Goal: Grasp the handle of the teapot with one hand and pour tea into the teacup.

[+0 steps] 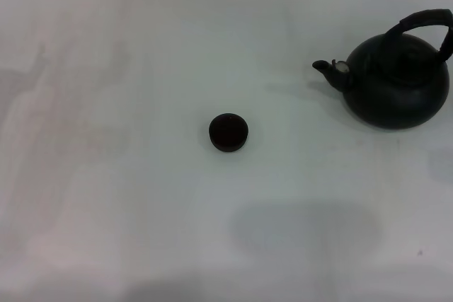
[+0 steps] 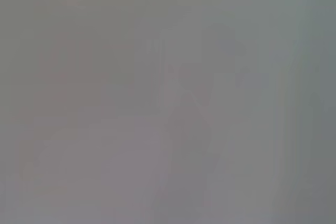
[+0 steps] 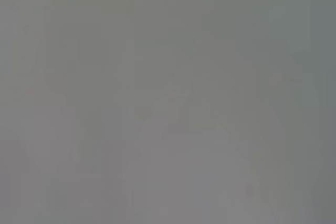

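Observation:
The matte-black teapot point(image 1: 396, 86) stands upright at the right of the white table in the head view. Its short spout with a dark tip point(image 1: 333, 70) points left, toward the cup. The black ribbed handle point(image 1: 425, 22) arches over its top. The small dark round teacup point(image 1: 228, 132) sits near the middle of the table, well apart from the teapot. Neither gripper nor any arm shows in the head view. Both wrist views show only a plain grey surface.
The white table point(image 1: 106, 175) fills the head view, with its far edge along the top. A faint grey shadow patch point(image 1: 304, 231) lies in front of the cup.

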